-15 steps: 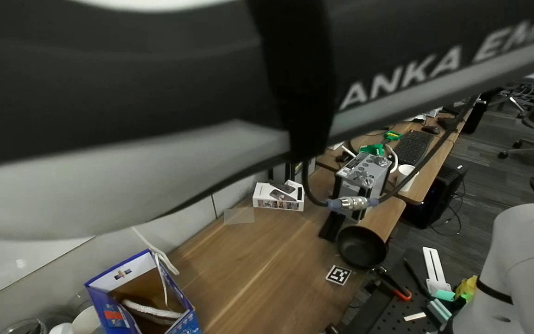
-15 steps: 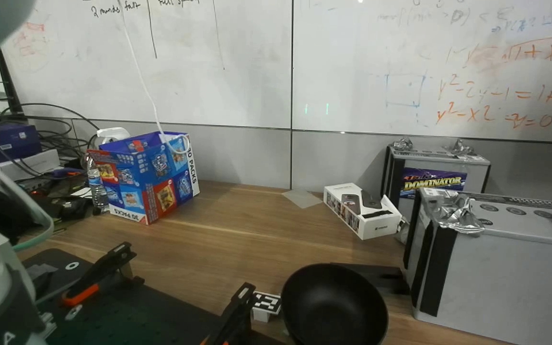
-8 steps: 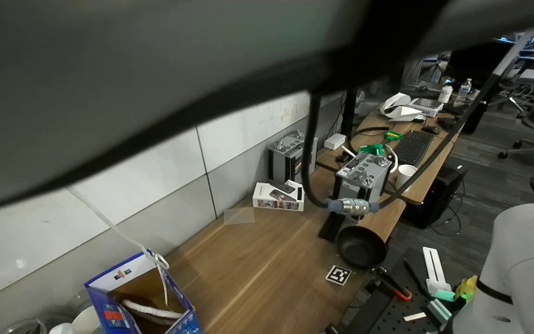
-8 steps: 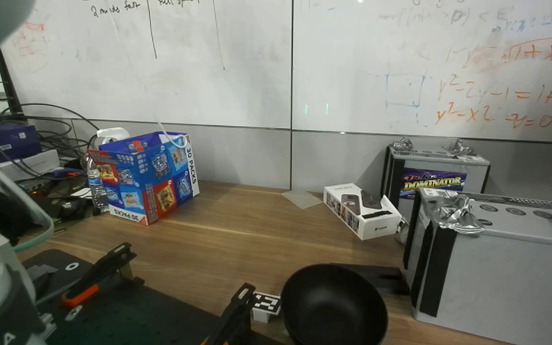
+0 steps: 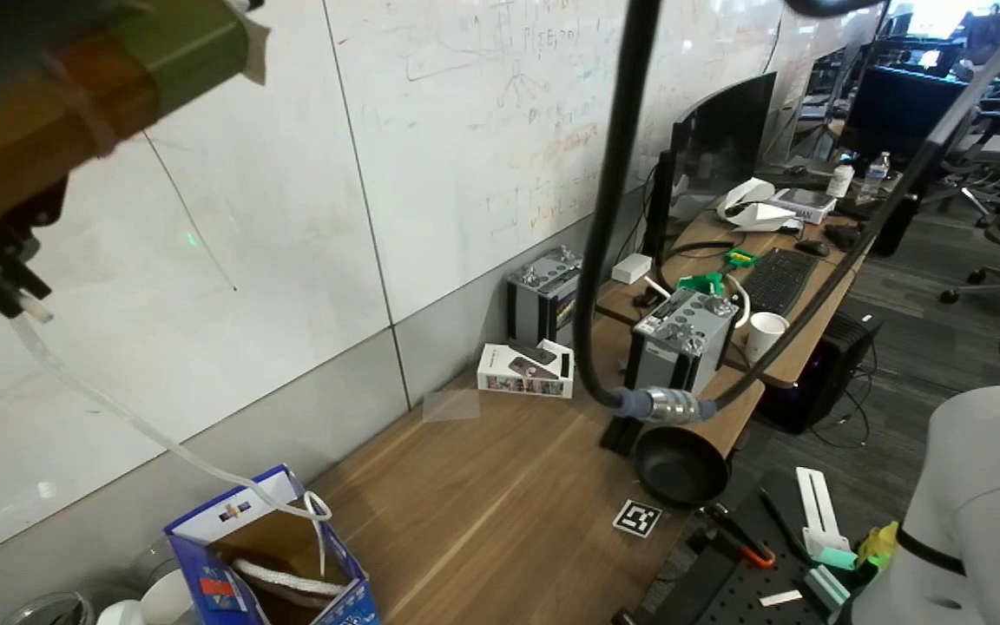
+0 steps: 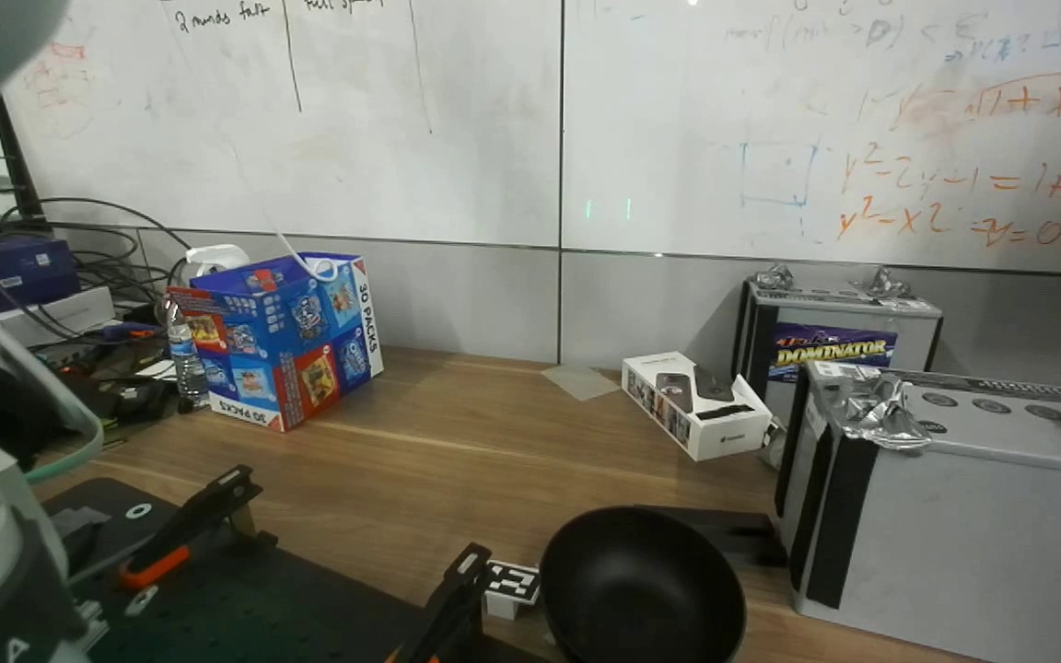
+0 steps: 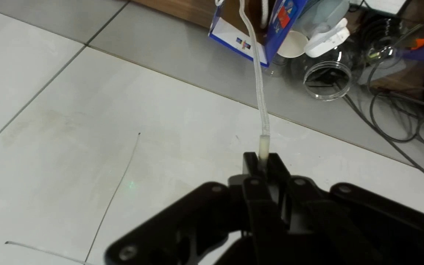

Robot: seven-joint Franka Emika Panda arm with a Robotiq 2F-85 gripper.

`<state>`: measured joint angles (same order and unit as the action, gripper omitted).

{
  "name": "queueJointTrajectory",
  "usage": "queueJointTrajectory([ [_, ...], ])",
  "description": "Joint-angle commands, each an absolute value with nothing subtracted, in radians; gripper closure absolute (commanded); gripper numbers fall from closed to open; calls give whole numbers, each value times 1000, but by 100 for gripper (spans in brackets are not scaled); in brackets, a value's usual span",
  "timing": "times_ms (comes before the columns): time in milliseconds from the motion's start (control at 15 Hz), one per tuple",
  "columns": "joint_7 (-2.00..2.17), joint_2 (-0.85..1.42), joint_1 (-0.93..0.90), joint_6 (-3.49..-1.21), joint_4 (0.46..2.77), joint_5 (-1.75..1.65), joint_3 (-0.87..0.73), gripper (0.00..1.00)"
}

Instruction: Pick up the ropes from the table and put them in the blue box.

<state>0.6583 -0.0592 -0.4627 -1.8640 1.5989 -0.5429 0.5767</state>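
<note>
In the wrist view my gripper (image 7: 262, 162) is shut on the pale, stiff end of a white rope (image 7: 258, 81). From there the rope runs slack to the blue box (image 7: 283, 27), crosses its rim and drops inside. An exterior view has the gripper (image 5: 14, 299) high at the left, well above the box (image 5: 205, 586), with the rope (image 5: 153, 434) sagging between them and curling in a loop at the rim. A thicker white length of rope (image 5: 283, 577) lies inside the box. The box (image 6: 309, 318) stands upright on the brown table (image 6: 457, 433).
A whiteboard wall (image 5: 266, 217) rises behind the table. A white phone box (image 5: 524, 371), grey battery-like cases (image 6: 954, 525), a black pan (image 6: 641, 580) and a marker tag (image 5: 636, 518) stand along the table. Jars and cups (image 7: 328, 79) crowd beside the blue box.
The arm has swung up and left, no longer covering the exterior view's top. The gripper came into view there, drawing the rope end left; the loop at the box rim shifted slightly.
</note>
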Motion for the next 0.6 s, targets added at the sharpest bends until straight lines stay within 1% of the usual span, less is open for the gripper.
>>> queueJointTrajectory([
  [0, 636, -18, -473, -1891, 1555, -452, 583, 91],
  [533, 503, 59, -447, -2066, 1621, -212, 482, 91],
])
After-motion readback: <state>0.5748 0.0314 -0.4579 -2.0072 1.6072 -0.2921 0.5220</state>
